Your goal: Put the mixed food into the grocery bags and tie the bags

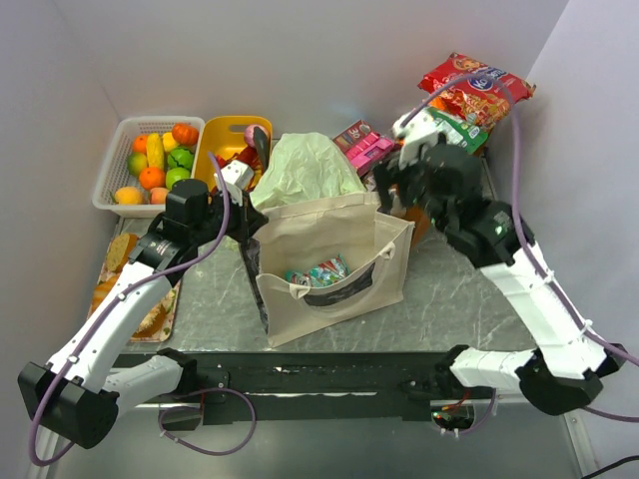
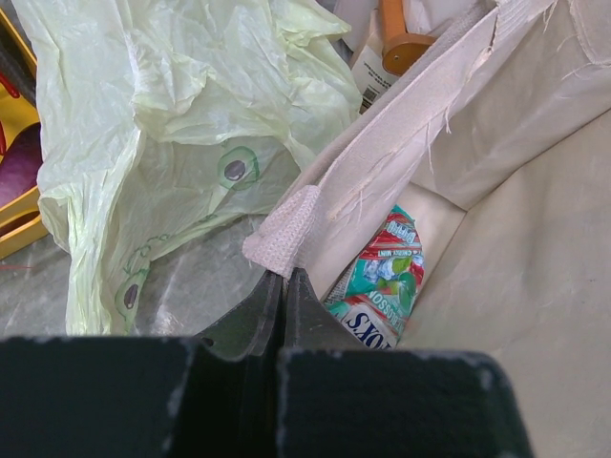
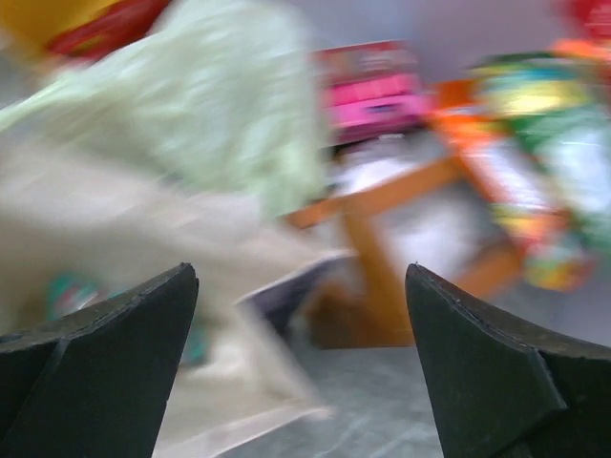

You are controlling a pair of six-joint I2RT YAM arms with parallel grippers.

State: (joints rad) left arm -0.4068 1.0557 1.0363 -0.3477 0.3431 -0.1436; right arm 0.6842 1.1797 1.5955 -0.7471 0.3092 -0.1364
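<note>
Two tools: my left tool [image 2: 284,288] clamped the tote [image 2: 535,239] by its rim, best pulled taut; my right tool [image 3: 301,281] gaped empty.

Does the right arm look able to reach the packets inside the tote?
Probably yes: the tote gapes open above the packets, the left hand pinching its rim, and the open right hand hovers beside it.
</note>
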